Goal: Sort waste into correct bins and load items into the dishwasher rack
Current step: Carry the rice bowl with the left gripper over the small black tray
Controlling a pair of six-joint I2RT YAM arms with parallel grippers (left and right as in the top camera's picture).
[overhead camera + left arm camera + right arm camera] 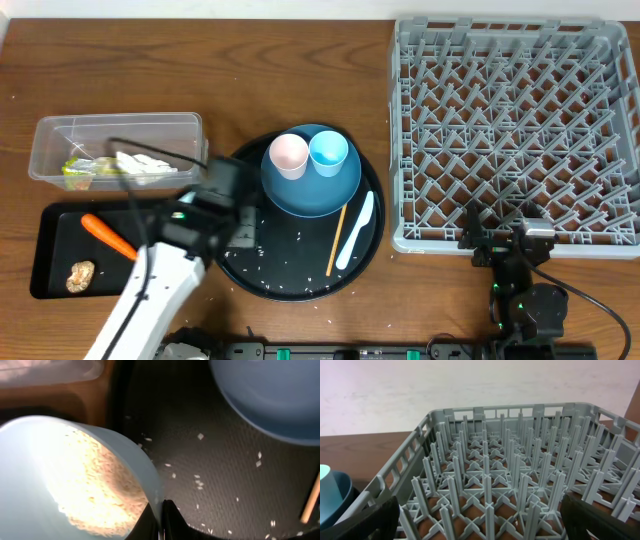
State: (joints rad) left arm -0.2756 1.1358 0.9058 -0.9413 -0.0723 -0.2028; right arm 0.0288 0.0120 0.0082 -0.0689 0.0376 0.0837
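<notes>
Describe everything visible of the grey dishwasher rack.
The dishwasher rack is a large square crate of grey plastic: an open lattice base, rows of upright pegs and low slotted walls. It sits flat on the wooden table at the right, wood showing through its base. Nothing is loaded in it. The round black tray lies close beside its left wall. The open right claw hovers at its near wall, facing in.
</notes>
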